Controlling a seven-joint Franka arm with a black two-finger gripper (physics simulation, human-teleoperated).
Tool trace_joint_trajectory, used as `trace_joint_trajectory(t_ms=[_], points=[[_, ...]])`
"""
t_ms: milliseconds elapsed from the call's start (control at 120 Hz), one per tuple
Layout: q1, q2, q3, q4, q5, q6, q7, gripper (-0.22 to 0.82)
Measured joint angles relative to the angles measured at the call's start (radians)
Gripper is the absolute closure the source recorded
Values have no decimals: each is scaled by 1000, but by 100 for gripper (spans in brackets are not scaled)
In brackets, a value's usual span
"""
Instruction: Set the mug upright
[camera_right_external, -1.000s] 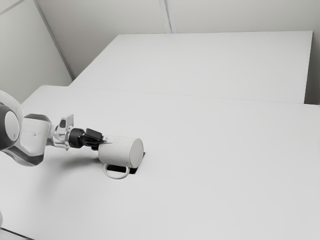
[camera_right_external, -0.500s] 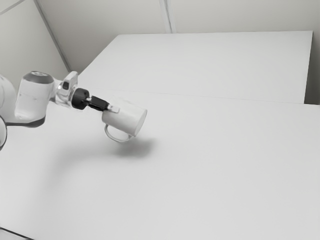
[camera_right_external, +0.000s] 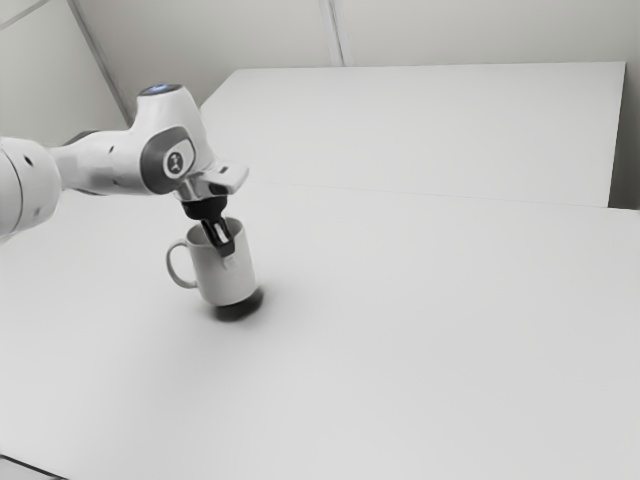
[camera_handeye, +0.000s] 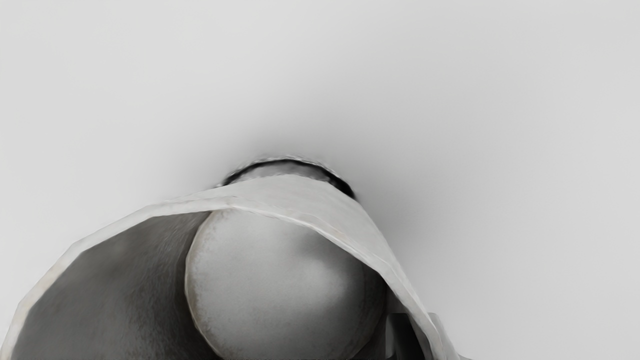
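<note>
In the exterior view the black gripper points down at the rim of the white mug, shut on its wall on the side away from the handle. The mug stands nearly upright, mouth up, with its handle toward the exterior view's left; a dark shadow lies at its base, and whether the base touches the table cannot be told. In the wrist view the gripper has one finger inside the mug and one outside, the wall pinched between them. The mug's inner bottom is visible.
The white tabletop spreads around the mug. Behind it is another white surface, with pale walls beyond. A dark line crosses the near corner at the exterior view's lower left.
The mug has gone from lying on its side, through a tilted lift, to nearly upright and lower. My hand has swung from roughly horizontal to pointing down, still holding the wall.
</note>
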Motion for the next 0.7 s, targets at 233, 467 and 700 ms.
trace_joint_trajectory(t_ms=[233, 467, 700], points=[[-34, -32, 1, -102, 44, 170, -232, 79], [-43, -28, 2, -158, 32, 264, -395, 65], [-27, -36, 2, -158, 26, 286, -502, 23]])
